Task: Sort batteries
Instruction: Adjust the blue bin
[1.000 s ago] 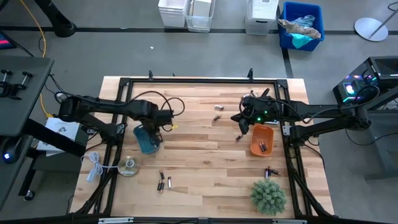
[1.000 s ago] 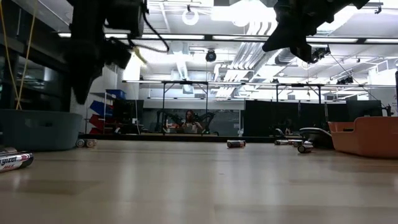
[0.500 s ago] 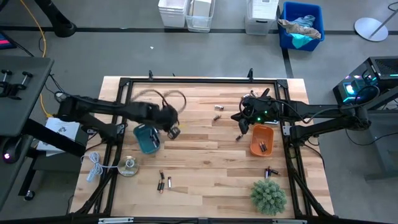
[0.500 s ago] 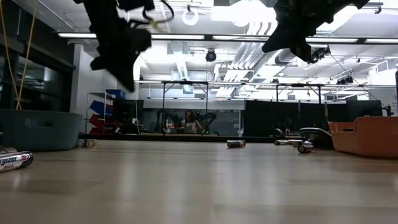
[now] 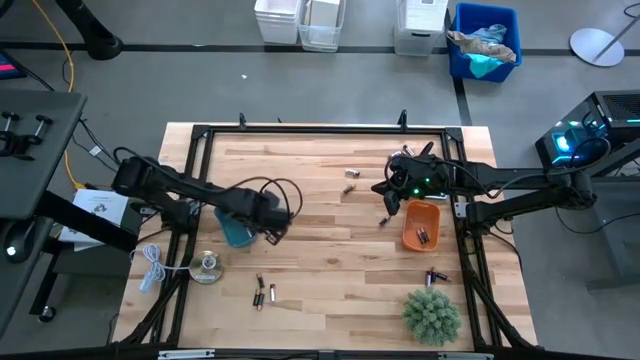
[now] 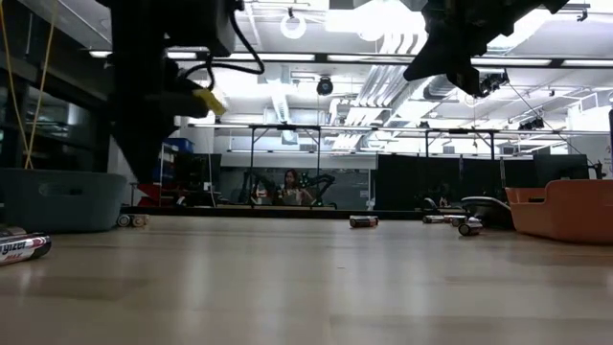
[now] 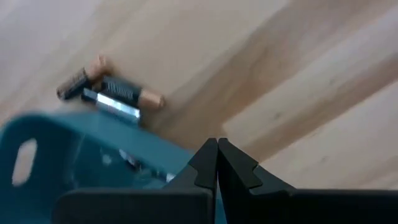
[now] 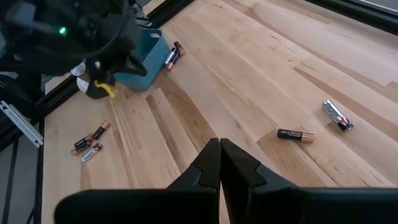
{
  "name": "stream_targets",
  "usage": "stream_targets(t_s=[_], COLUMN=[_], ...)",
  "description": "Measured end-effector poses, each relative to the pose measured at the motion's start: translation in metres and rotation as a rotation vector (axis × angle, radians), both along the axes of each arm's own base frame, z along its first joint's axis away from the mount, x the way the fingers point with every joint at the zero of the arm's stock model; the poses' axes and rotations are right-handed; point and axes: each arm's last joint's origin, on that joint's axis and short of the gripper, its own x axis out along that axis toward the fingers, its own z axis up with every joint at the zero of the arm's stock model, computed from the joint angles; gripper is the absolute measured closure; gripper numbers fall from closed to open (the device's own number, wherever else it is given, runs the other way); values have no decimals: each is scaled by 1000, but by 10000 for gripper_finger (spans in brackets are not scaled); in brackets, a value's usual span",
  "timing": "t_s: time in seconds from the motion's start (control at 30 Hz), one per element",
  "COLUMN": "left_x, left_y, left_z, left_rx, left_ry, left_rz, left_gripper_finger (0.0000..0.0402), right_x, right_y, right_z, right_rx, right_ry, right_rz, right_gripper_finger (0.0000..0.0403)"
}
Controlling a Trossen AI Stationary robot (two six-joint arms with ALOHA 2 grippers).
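From above, my left gripper point(image 5: 272, 232) hangs just right of the blue tray point(image 5: 233, 226), its jaws pressed together on nothing. My right gripper point(image 5: 388, 204) waits by the orange tray point(image 5: 420, 224), also closed and empty. Batteries point(image 5: 264, 293) lie scattered: 3 near the front edge, 2 far near the middle, 1 left of the orange tray, more inside it.

From table height, 1 battery point(image 6: 363, 221) lies side-on in the middle distance, its long axis running left to right; another point(image 6: 19, 249) lies close at the left edge.

Through my left wrist camera, 3 cells point(image 7: 111, 94) lie by the blue tray's outer wall, side by side, copper ends pointing different ways.

Through my right wrist camera, several loose cells point(image 8: 296, 134) lie flat on the wood, long axes differing.

I judge these light, rigid, smooth and apt to roll; I would pinch across the middle of the barrel, fingers square to the long axis.
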Motion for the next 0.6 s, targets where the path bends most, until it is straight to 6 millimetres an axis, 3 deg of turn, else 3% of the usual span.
stream_targets(t_s=[0.37,0.47,0.6], left_x=[-19,-28,-31], left_y=[-17,-12,2], left_z=[3,9,20], left_rx=[-26,31,55], left_ry=[143,212,161], left_rz=[-18,-15,-5], left_gripper_finger=[401,401,401], right_x=[0,0,0], right_y=[0,0,-1], right_z=[0,0,0], right_rx=[-9,-9,-13], right_ry=[2,2,1], right_rz=[-15,-15,-22], right_gripper_finger=[403,403,403])
